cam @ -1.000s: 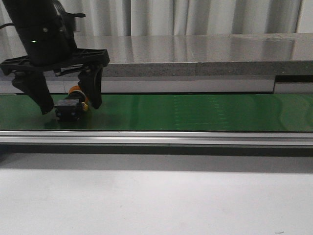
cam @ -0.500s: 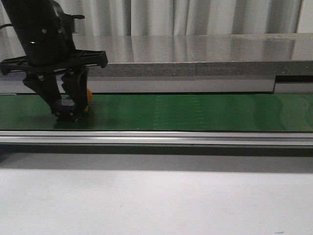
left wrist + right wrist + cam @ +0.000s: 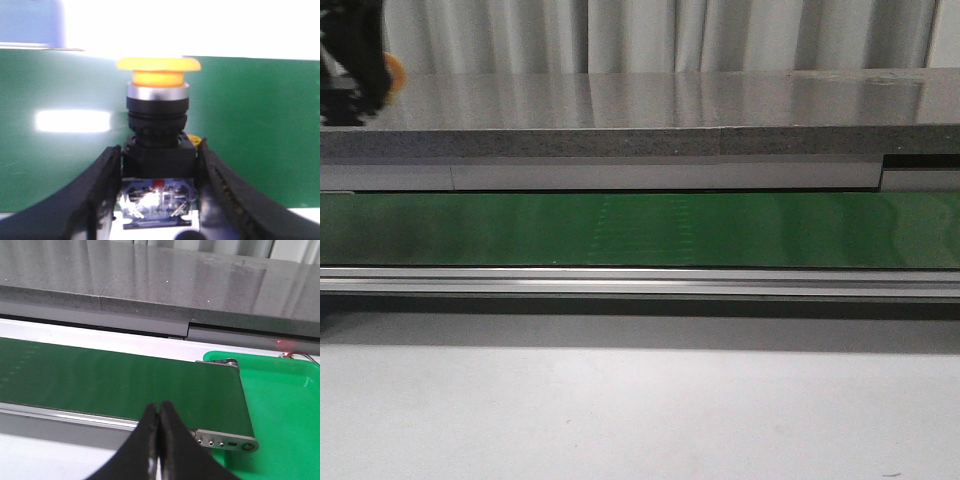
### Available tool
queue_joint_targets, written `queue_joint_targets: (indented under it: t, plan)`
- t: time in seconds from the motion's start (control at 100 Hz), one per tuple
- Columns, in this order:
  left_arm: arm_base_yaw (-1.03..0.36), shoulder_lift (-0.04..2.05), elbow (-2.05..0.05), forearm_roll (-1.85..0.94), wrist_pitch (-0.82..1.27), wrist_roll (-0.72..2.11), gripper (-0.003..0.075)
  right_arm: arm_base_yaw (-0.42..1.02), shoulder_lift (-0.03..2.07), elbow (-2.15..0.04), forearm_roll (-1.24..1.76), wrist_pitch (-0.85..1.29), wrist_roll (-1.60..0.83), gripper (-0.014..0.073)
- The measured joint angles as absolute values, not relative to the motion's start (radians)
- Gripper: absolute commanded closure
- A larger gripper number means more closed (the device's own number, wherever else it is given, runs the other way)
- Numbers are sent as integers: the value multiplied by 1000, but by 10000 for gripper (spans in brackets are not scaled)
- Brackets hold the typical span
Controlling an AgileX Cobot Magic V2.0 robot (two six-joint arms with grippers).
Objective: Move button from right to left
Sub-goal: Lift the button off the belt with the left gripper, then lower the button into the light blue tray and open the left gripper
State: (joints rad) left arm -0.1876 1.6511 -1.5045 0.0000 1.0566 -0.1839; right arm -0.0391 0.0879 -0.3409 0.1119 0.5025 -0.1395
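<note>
My left gripper (image 3: 159, 167) is shut on the button (image 3: 159, 107). Its two black fingers press the sides of the black boxy body, and the round yellow cap points away from the wrist over the green belt (image 3: 260, 120). In the front view the left gripper (image 3: 353, 62) is a dark blur at the top left corner, high above the belt (image 3: 640, 230), with the yellow cap (image 3: 393, 72) showing at its side. My right gripper (image 3: 159, 415) is shut and empty, above the near rail of the belt (image 3: 115, 380) close to its right end. It does not show in the front view.
A grey stone-like counter (image 3: 640, 115) runs behind the belt. A metal rail (image 3: 640, 283) edges the belt's front, with a white table (image 3: 640, 410) before it. A green tray (image 3: 280, 405) sits past the belt's right end roller (image 3: 227, 444).
My left gripper closed on the button on the belt's left part, then lifted it up and to the left, almost out of the front view. The belt now shows no object.
</note>
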Motion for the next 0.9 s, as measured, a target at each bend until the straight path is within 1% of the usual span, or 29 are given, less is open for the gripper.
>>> queue_joint_targets:
  t: [0.12,0.31,0.54,0.73,0.9]
  plan:
    - [-56,1632,-1504,0,1101,-127,532,-39,88,-341,112,502,-139,660]
    - [116,1632,-1490,5,1131,-17,532,-39,88,-341,112,502,-139,660]
    - [286,1634,-1414,-36,1050,128,532,-39,88,-341,112,502,-139,660]
    - [382,1709,-1381,-70,983,206,531,-39,88,-341,112,502,-139,660]
    - [402,1825,-1380,-70,952,226,531,-39,88,-341,112,502,-139,660]
